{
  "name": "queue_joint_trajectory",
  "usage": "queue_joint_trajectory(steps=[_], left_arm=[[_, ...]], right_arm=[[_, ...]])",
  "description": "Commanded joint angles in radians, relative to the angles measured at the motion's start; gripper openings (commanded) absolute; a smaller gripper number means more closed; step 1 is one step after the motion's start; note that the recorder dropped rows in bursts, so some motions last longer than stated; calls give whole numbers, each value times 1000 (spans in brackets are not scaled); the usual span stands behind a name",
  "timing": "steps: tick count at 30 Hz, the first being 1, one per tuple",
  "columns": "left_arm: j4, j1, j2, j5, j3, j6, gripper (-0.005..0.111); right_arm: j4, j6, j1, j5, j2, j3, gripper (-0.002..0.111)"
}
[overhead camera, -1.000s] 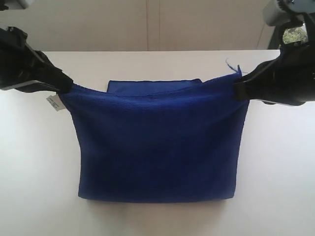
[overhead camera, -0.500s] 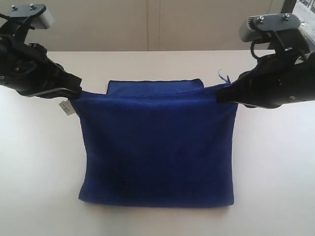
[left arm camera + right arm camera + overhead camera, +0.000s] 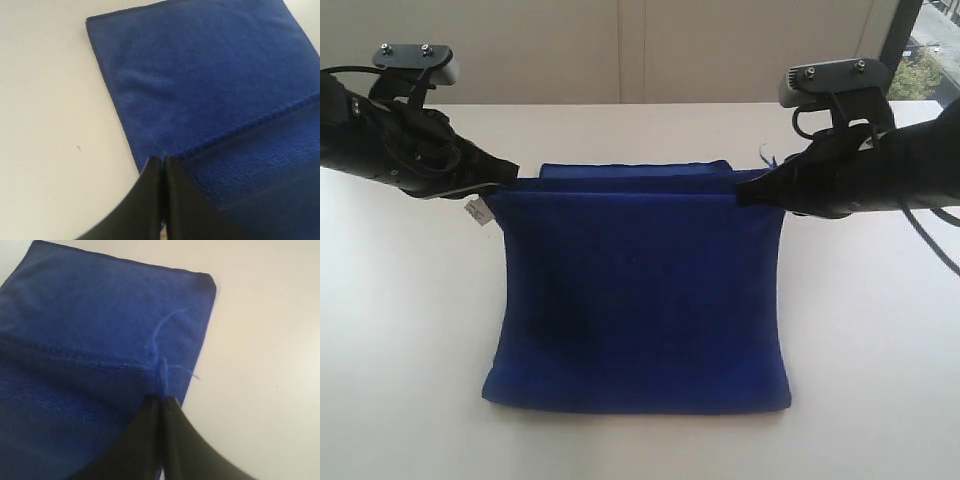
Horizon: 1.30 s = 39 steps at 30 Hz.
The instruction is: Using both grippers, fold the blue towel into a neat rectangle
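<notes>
The blue towel (image 3: 638, 295) lies doubled over on the white table, its fold at the near edge. Its upper layer is lifted along the far edge and stretched between both arms. My left gripper (image 3: 505, 186) is shut on the upper layer's left corner, where a small white tag (image 3: 475, 211) hangs. My right gripper (image 3: 745, 192) is shut on the right corner, with a loose thread (image 3: 767, 152) sticking up. In the left wrist view the closed jaws (image 3: 161, 161) pinch the hem over the towel's lower layer (image 3: 200, 75). The right wrist view shows the same (image 3: 160, 400).
The white table (image 3: 400, 330) spreads around the towel on all sides. A pale wall stands behind the table's far edge (image 3: 640, 104). A window strip (image 3: 925, 50) shows at the far right.
Both grippers have carried the towel's upper edge away toward the far side and lower, and drawn closer together. The raised flap is still well short of the far edge of the lower layer.
</notes>
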<state>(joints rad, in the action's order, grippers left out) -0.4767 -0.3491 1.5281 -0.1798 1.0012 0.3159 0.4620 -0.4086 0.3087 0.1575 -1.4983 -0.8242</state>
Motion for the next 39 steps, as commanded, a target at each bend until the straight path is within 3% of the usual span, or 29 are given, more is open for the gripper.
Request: queue_joint_trajectory(steps=[1, 29, 39], left_arm=[[-15, -2, 19, 24, 21, -19, 0], [-13, 0, 219, 45, 300, -29, 0], [-13, 35, 300, 35, 394, -29, 0]], right_arm=[[1, -6, 0, -87, -31, -2, 0], [1, 24, -1, -140, -233, -247, 0], [1, 24, -30, -145, -301, -326, 0]])
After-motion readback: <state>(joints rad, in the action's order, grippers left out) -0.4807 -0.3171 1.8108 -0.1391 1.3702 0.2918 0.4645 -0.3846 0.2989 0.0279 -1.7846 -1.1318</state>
